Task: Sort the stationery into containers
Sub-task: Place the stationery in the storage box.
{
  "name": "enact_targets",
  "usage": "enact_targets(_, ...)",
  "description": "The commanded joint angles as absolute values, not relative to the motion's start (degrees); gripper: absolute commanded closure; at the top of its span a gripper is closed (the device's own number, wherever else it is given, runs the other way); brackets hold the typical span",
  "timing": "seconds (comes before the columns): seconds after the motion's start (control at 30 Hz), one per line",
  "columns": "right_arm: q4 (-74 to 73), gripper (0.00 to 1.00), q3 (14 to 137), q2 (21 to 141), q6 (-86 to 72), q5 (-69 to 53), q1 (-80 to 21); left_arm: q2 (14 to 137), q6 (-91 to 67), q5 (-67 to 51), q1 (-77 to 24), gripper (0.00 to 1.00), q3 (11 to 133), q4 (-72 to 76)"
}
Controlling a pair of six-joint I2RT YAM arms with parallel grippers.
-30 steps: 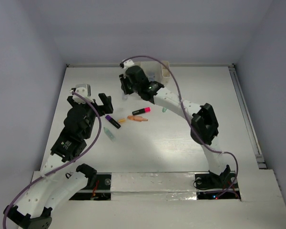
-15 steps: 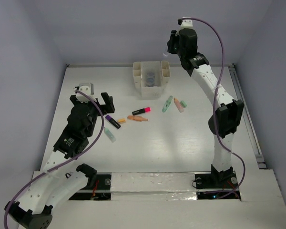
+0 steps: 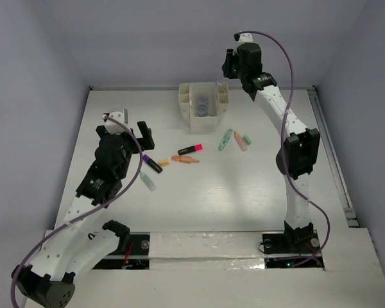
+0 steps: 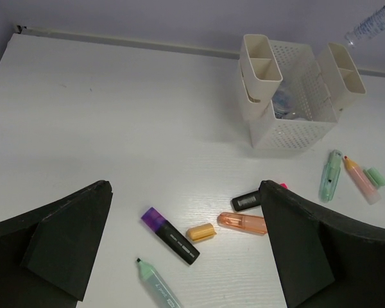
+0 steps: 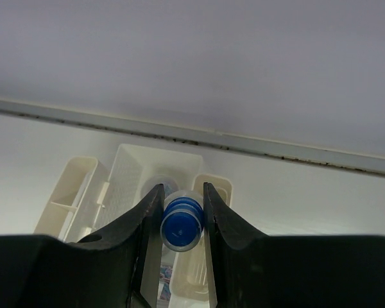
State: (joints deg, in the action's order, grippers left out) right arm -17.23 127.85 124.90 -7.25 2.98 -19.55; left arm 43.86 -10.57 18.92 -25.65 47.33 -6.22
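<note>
The blue-capped bottle [image 5: 181,224] is clamped between the fingers of the right gripper [image 5: 181,196] and held in the air above the white desk organizer [image 4: 295,135], toward its far right corner. Its long axis is seen end-on (cap toward the wrist camera), pointing down at the organizer's compartments. The left gripper [image 4: 185,192] is spread wide and empty, near-left of the organizer, so the drop is judged the right arm's.

My top camera sees the whole table [image 3: 212,192] from high behind its near edge. The left wrist camera sits lower, angled forward; the right wrist one looks down onto the white organizer [image 3: 204,114], shared by all three.
</note>
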Motion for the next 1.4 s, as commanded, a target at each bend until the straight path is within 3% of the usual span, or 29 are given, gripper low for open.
enact_targets(0.0,-13.98,0.89,127.89,124.63,-6.07,1.58,-19.25,44.21,-11.16,18.02,-25.22,0.01,47.28,-3.43)
enact_targets(0.67,-14.68,0.84,128.93,129.63,-6.33,-1.84,-17.40,49.39,-13.18,15.82,-21.72,0.01,47.90,-4.04)
enact_targets(0.97,-15.03,0.45,129.20,129.82,-7.47,-4.66,-17.40,56.15,-15.47,12.84,-20.57,0.13,49.39,-6.85)
enact_targets(1.07,-15.29,0.36,129.64,129.20,-6.86,-4.57,-17.40,58.96,-16.34,11.34,-19.96,0.16,50.09,-7.64)
enact_targets(1.17,-15.47,0.31,129.21,127.10,-6.42,-4.74,-17.40,61.77,-17.49,9.67,-19.42,0.27,51.41,-8.52)
enact_targets(1.37,-12.40,0.28,119.38,116.49,-8.25,-10.80,-17.40,68.54,-21.96,8.88,-18.90,0.32,52.82,-8.97)
